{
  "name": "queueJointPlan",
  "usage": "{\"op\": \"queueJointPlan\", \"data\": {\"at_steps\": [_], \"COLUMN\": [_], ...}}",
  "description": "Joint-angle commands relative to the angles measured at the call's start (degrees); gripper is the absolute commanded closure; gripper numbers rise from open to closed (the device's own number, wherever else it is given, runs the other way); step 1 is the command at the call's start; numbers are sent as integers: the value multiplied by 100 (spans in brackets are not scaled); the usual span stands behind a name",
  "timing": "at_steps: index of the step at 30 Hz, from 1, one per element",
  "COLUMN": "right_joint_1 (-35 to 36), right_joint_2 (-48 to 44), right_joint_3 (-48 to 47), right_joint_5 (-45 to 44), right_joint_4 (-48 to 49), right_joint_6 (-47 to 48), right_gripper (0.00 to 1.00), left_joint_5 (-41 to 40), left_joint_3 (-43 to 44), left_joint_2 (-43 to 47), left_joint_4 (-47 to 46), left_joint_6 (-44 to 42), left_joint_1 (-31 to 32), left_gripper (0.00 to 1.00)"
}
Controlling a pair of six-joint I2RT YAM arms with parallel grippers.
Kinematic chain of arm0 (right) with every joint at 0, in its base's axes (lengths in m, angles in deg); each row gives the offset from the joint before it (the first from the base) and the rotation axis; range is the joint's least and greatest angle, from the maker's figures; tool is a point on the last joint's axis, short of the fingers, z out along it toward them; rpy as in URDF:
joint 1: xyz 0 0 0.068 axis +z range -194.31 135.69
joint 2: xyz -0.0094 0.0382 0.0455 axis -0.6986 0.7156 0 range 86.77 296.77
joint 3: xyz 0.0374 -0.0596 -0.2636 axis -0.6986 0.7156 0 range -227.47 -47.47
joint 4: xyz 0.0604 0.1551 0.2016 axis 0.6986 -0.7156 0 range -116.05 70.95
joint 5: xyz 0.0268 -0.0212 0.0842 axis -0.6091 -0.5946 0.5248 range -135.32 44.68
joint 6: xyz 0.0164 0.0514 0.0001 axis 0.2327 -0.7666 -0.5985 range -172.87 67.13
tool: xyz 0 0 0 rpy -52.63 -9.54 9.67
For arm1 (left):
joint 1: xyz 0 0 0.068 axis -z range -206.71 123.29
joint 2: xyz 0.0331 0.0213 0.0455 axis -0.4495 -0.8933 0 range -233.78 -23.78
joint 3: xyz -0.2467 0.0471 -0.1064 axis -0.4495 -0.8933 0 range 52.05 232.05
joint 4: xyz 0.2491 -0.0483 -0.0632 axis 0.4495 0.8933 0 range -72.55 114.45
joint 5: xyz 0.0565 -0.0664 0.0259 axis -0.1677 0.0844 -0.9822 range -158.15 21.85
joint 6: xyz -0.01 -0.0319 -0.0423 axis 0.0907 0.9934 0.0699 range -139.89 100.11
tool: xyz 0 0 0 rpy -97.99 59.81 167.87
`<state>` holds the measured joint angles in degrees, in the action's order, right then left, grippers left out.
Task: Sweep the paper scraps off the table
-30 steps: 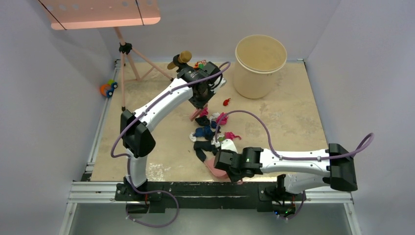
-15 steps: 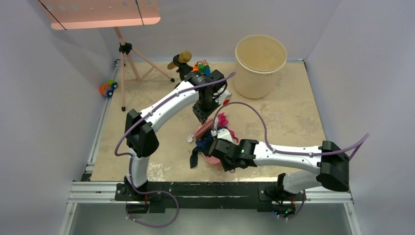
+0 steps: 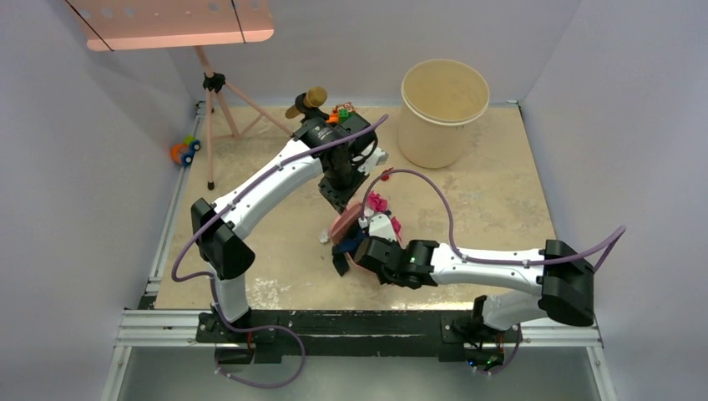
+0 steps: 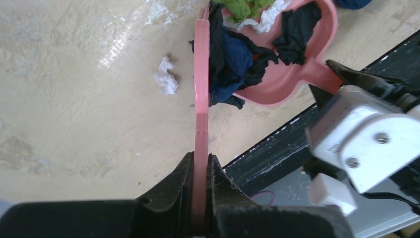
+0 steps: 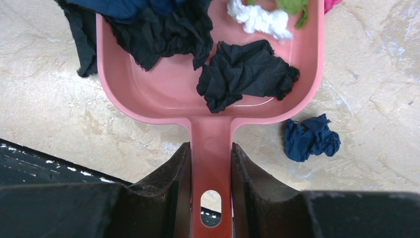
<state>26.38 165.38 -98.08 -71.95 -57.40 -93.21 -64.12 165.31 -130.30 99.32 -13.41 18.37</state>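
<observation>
My left gripper (image 4: pixel 200 168) is shut on the pink brush (image 4: pixel 201 89), seen edge-on, its head against dark navy and blue paper scraps (image 4: pixel 233 57) at the mouth of the pink dustpan (image 4: pixel 297 69). My right gripper (image 5: pixel 211 163) is shut on the dustpan's handle; the dustpan (image 5: pixel 163 94) holds black (image 5: pixel 245 74), white (image 5: pixel 257 17) and green scraps. A blue scrap (image 5: pixel 311 139) lies on the table beside the pan, and a white one (image 4: pixel 165 82) lies left of the brush. In the top view, pink scraps (image 3: pixel 377 203) and a red one (image 3: pixel 386 175) lie beyond the pan.
A tall beige bucket (image 3: pixel 444 100) stands at the back right of the beige table (image 3: pixel 501 200). A tripod (image 3: pixel 219 109) stands back left. Bright toy blocks (image 3: pixel 340 110) sit behind the left arm, and another toy (image 3: pixel 184 152) lies off the left edge.
The right gripper pushed the dustpan forward into the scrap pile. The left gripper drew the brush toward the pan, gathering scattered scraps into it.
</observation>
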Motion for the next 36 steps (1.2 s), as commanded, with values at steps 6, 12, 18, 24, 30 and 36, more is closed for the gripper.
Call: {"op": "queueJointPlan", "data": {"at_steps": [6,12,18,24,30,36], "right_joint_1": [285,321,367,373,374,123], "right_joint_2": [-1254,-1775,-2341,-2880,-3035,-2952], "right_joint_3": [932,1081,1253,1099,278,-887], "right_joint_5": [-929,-721,-633,-629,-810,-1214], "right_joint_4": [1083,1020,1041,691,-184,-1158], "right_joint_6": [-1,-66,-139,-228,-295,-149], "right_gripper": [100,100,100,100,100,100], "left_joint_5": [-999,-1355,-1597,-1955,-2025,-2130], "left_joint_3": [186,162,-53,-683,-1532,-2258], "left_joint_2": [299,522,760,1230,1991,2603], "left_joint_4": [449,412,232,-100,-497,-698], "left_joint_6": [644,920,1161,1496,1772,1880], "left_joint_1": [-89,-311,-363,-435,-693,-815], "left_gripper": [100,100,100,100,100,100]}}
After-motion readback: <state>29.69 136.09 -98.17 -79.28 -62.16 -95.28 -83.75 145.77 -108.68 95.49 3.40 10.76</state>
